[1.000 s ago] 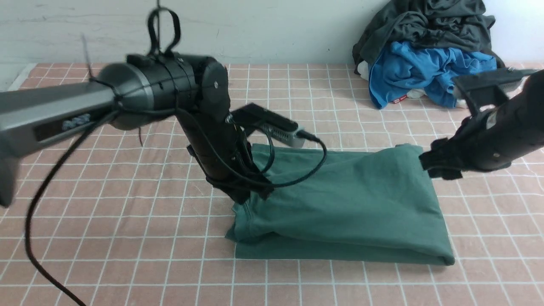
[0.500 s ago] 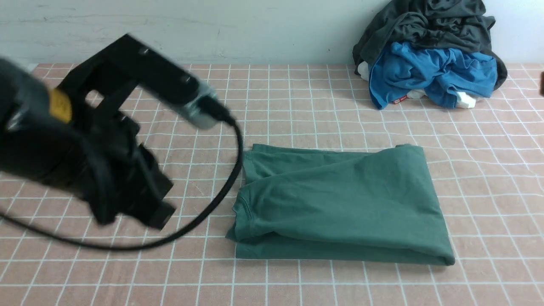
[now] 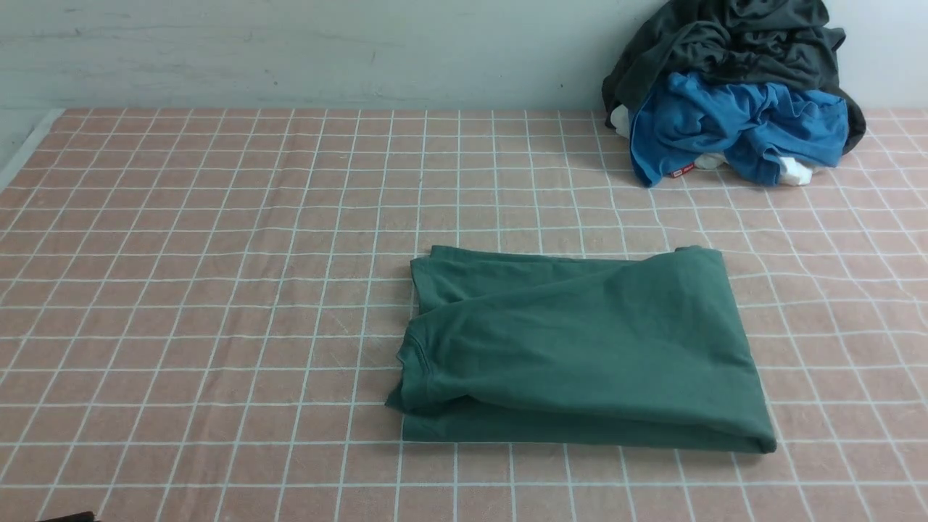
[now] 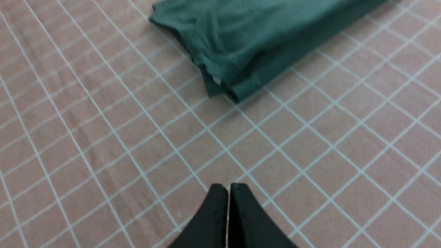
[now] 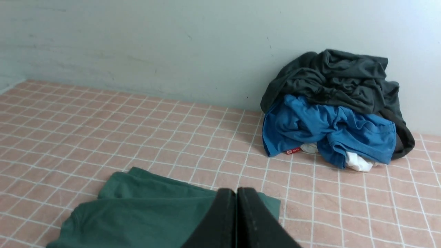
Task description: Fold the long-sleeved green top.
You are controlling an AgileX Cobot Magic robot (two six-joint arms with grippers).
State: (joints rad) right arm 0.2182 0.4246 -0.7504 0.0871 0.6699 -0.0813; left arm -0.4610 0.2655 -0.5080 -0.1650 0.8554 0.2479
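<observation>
We see the green long-sleeved top lying folded into a loose, uneven block a little right of the middle of the front view, in the lower half of the frame; it rests flat on the pink checked cloth that covers the table; one layer of the top sits over another, and the lower layer peeks out along the near edge. In the upper right corner of that view there is a heap of clothes against the wall; a dark grey garment lies on top of a bright blue garment, with a bit of white cloth at the bottom; the heap is well apart from the green top.

In the left wrist view our left gripper shows at the bottom middle, its two black fingers pressed together with nothing between them; the green top fills the upper part of that picture, though it looks a bit blurry, so we cannot tell its small details. In the right wrist view our right gripper shows at the bottom middle, fingers together and holding nothing; the green top lies at the lower left, partly behind it.
</observation>
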